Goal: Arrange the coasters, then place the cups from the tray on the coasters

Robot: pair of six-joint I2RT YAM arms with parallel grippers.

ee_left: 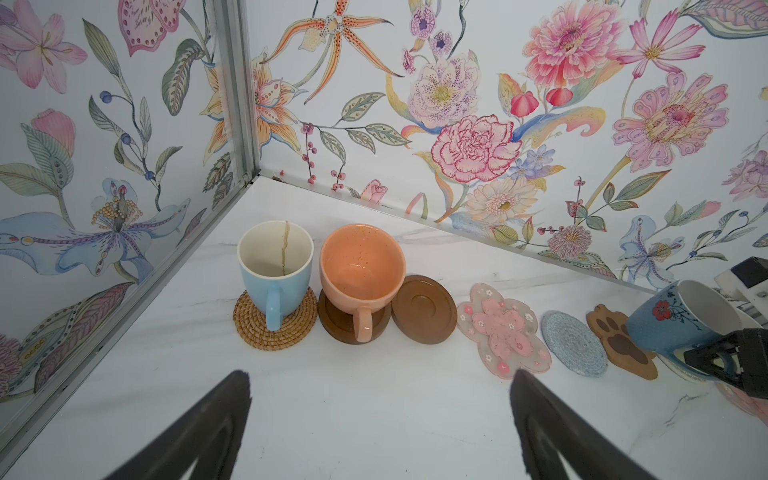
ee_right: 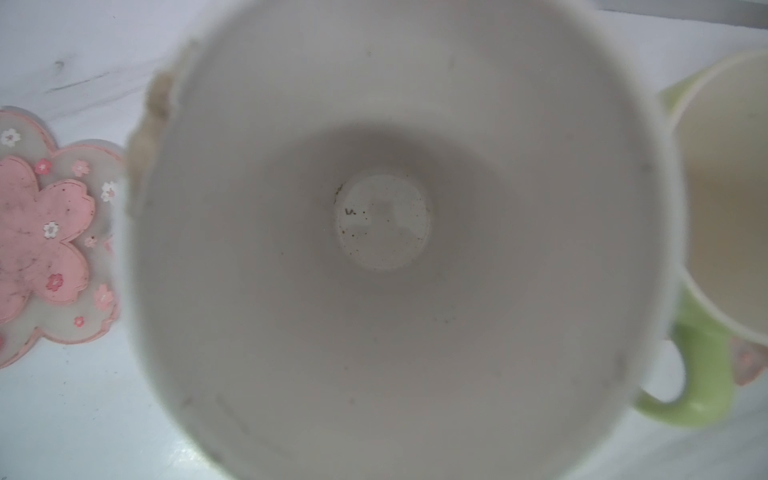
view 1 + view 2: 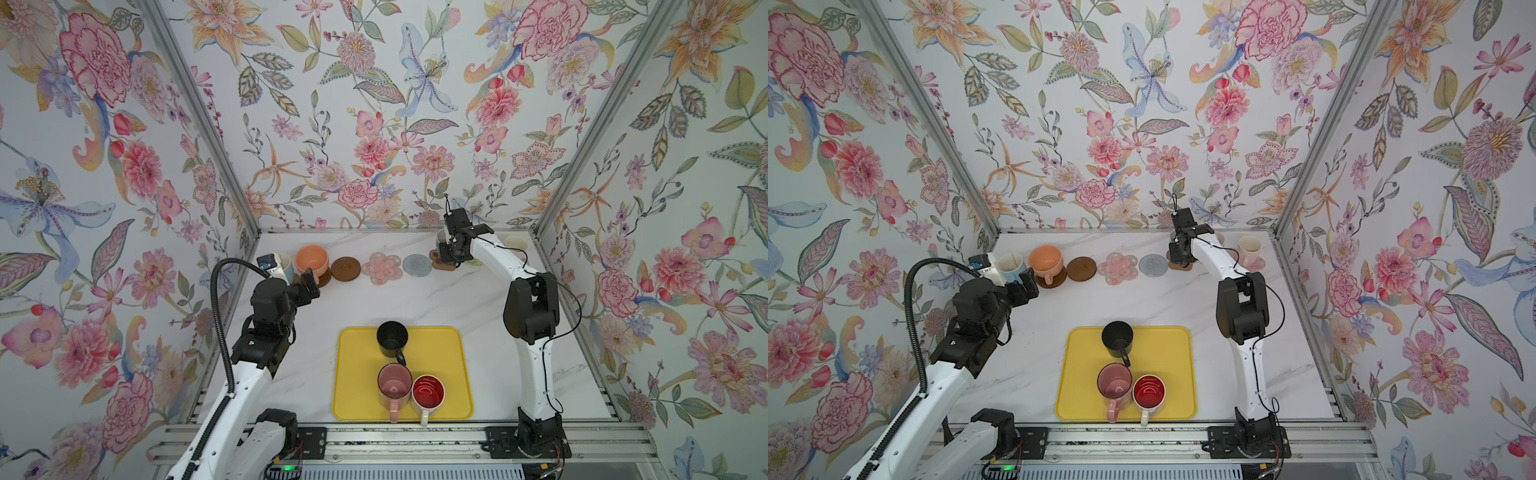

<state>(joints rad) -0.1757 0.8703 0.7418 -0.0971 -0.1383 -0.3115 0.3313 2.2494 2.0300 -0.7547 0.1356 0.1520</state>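
Observation:
On the yellow tray [image 3: 357, 374] stand a black cup [image 3: 392, 338], a pink cup [image 3: 395, 386] and a red-inside white cup [image 3: 428, 392]. Along the back wall a light blue cup [image 1: 274, 270] sits on the rattan coaster [image 1: 249, 328], and the peach cup [image 1: 361, 270] on a dark brown disc [image 1: 336, 328]. A second brown disc [image 1: 424, 309], a pink flower coaster [image 1: 505, 328], a grey round coaster [image 1: 575, 349] and the paw coaster [image 1: 619, 336] lie bare. My right gripper [image 3: 451, 255] is shut on a tilted blue flowered cup [image 1: 681, 320] over the paw's far end. My left gripper [image 1: 380, 390] is open and empty, short of the peach cup.
A green-handled cup [image 2: 706, 374] stands right beside the held cup. Further right a white cup [image 3: 1250, 249] sits on a pink flower coaster [image 3: 1256, 264] near the right wall. Flowered walls close in the back and both sides.

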